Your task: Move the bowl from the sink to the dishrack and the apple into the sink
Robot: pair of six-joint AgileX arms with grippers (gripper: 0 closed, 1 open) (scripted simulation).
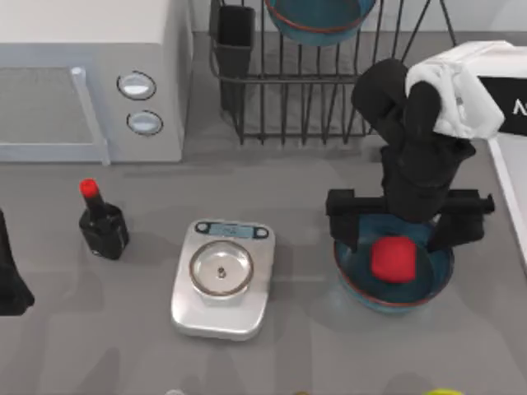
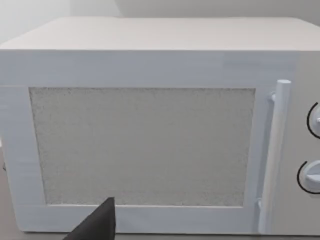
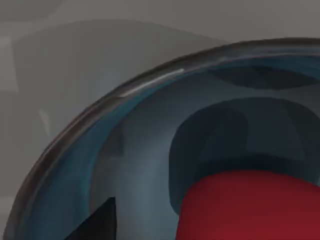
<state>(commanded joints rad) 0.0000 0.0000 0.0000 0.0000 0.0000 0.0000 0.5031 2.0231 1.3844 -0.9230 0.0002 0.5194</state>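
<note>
One deep-blue bowl [image 1: 428, 284] sits on the table at the right, with the red apple [image 1: 393, 259] lying inside it. My right gripper [image 1: 397, 237] hangs open just above that bowl, its fingers spread to either side of the apple and touching nothing. The right wrist view looks down into the bowl [image 3: 125, 150] at the apple [image 3: 250, 205]. A look-alike bowl [image 1: 317, 20] stands in the black wire dishrack [image 1: 305, 90] at the back. The sink's pale rim [image 1: 512, 206] runs along the right edge. My left arm [image 1: 8, 284] is parked at the left edge, facing the microwave.
A white microwave [image 1: 82, 74] fills the back left. A red-capped black bottle [image 1: 100, 222] stands in front of it, and a silver kitchen scale [image 1: 222, 276] sits mid-table. The dishrack's black cutlery cup [image 1: 235, 41] is at its left end. A yellow-green item [image 1: 445, 392] peeks in at the front edge.
</note>
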